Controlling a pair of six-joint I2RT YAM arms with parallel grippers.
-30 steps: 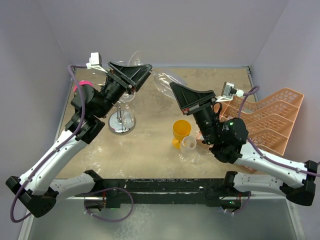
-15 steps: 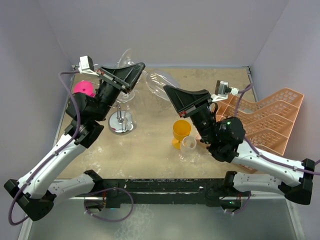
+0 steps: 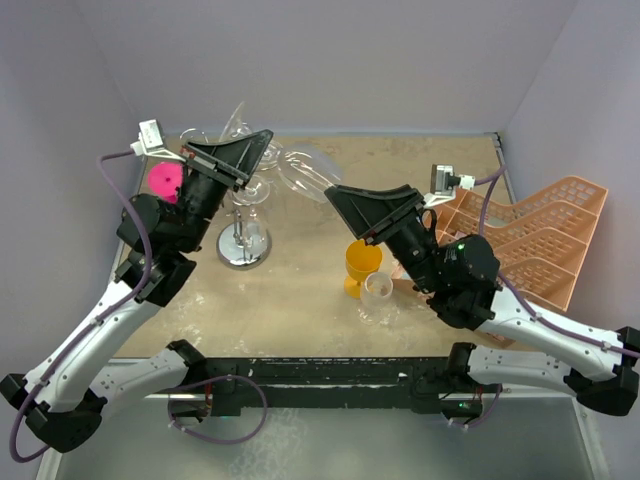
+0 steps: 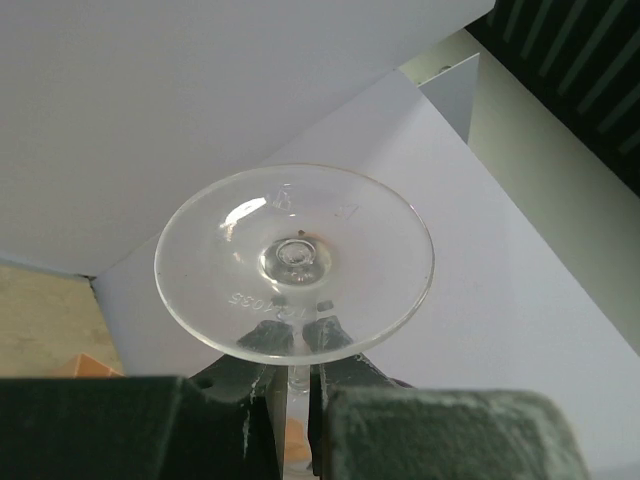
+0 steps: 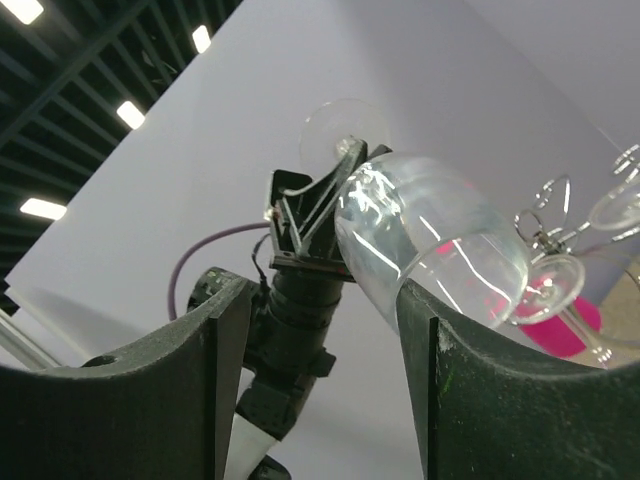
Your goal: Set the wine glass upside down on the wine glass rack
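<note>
Worktop (image 3: pixel 300 290): tan, mottled, boxed by pale lilac walls (image 3: pixel 350 60).
Left fingers (image 4: pixel 335 372): pinched on wine glass (image 4: pixel 295 255) stem.
Right fingers (image 5: pixel 170 400): spread wide, bowl just beyond their tips.
Glass position: aloft, tilted, beside wine glass rack (image 3: pixel 243 245) top.

— What fills the middle?
— The wine glass (image 5: pixel 430 240), tilted, with its bowl toward the lower right and its foot up near the top.
— What holds it?
— The left gripper (image 5: pixel 335 175), clamped on the stem. A purple cable (image 5: pixel 215 255) loops off that arm.
— And the right gripper (image 5: pixel 318 330)?
— Its fingers (image 5: pixel 170 400) stand wide apart. The bowl sits just above the one on the view's right; whether they touch, I cannot tell.
— Far right?
— The chrome scrolls of the wine glass rack (image 5: pixel 553 205), another clear glass (image 5: pixel 560 285) below them, and something pink (image 5: pixel 575 330) behind.
</note>
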